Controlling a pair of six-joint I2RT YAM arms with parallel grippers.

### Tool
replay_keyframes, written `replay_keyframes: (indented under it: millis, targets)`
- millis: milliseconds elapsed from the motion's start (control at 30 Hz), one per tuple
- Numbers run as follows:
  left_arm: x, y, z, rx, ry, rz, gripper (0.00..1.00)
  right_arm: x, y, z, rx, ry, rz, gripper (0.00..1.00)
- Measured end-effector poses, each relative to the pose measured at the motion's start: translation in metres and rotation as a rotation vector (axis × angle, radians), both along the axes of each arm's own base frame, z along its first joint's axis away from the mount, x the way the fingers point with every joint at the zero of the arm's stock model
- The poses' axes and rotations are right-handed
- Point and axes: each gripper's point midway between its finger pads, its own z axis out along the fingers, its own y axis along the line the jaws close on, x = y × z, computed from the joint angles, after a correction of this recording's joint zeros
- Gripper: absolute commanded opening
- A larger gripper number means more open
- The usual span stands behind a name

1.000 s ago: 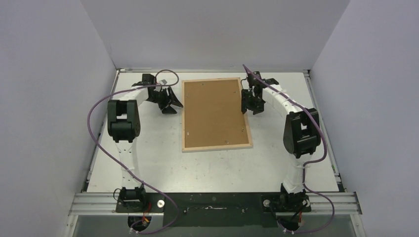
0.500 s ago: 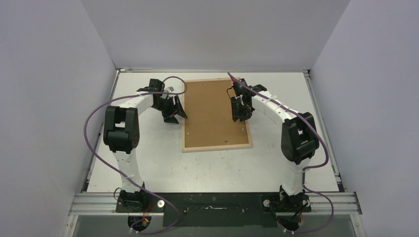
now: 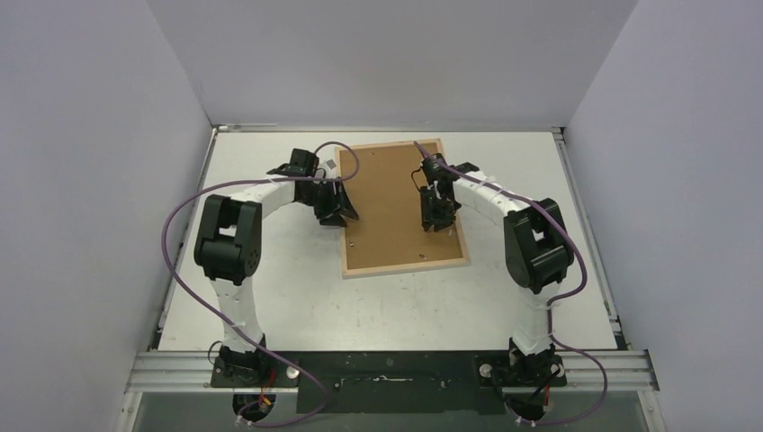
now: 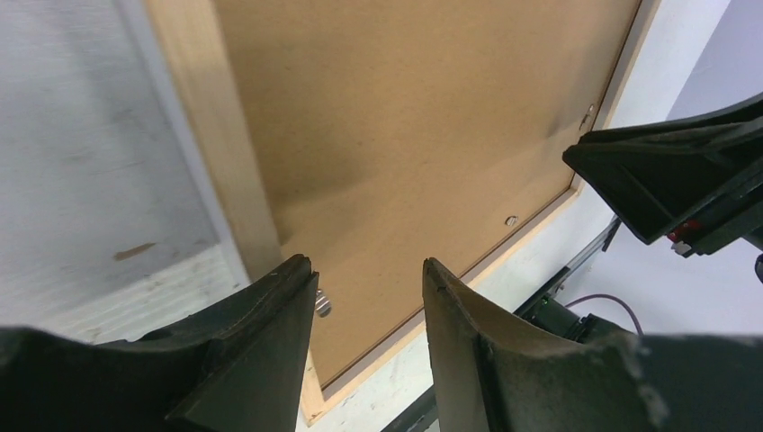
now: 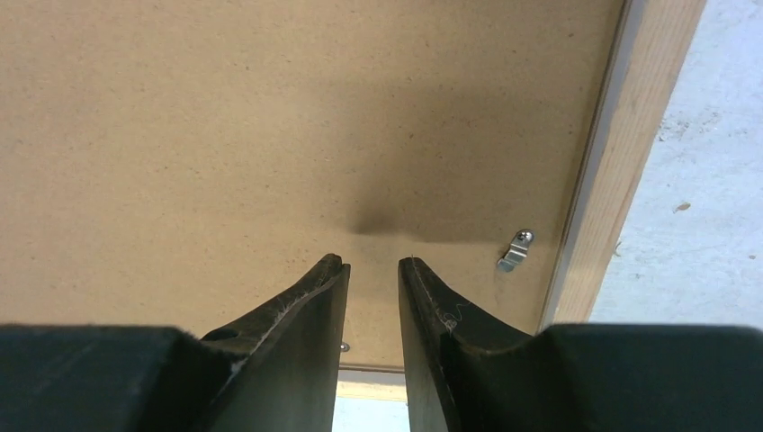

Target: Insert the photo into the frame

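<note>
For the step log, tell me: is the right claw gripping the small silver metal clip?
No, the small silver metal clip lies on the brown backing board, apart from the right claw, whose fingers hold nothing.

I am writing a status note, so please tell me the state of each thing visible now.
Frame: lying flat, back side up.
Backing board: seated inside the frame.
Metal clip: on the board near the rail; locked or not, unclear.
Left hand: open, empty, at the frame's left rail.
Right hand: slightly open, empty, tips near the board.
Photo: not visible.
</note>
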Motion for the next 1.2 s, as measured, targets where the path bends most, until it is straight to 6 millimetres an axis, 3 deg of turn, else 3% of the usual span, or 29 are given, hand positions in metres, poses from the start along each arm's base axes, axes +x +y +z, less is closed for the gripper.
replay_keyframes:
  millis: [200, 300, 533, 633, 833, 1000, 1200]
  targets:
    - [0.0, -0.007, 0.002, 0.021, -0.022, -0.005, 0.45, -0.001, -0.009, -0.007, -0.039, -0.003, -0.023, 0.3]
    - [0.005, -0.006, 0.013, 0.012, -0.058, 0.001, 0.45, -0.006, -0.019, -0.016, -0.065, 0.013, -0.039, 0.31]
    - [0.015, -0.031, 0.034, -0.106, -0.14, -0.038, 0.44, -0.004, -0.03, -0.019, -0.031, 0.01, -0.081, 0.31]
    - [0.019, -0.037, 0.027, -0.115, -0.147, -0.042, 0.43, -0.002, -0.035, -0.019, -0.02, 0.002, -0.091, 0.31]
    - [0.033, -0.035, -0.012, -0.068, -0.114, -0.011, 0.42, 0.001, -0.041, -0.019, -0.02, -0.009, -0.078, 0.31]
    - [0.049, -0.033, -0.012, -0.032, -0.144, 0.001, 0.42, 0.001, -0.042, -0.019, -0.027, -0.013, -0.054, 0.32]
    - [0.048, -0.026, -0.015, 0.014, -0.142, -0.015, 0.42, 0.001, -0.045, -0.019, -0.044, -0.018, -0.008, 0.32]
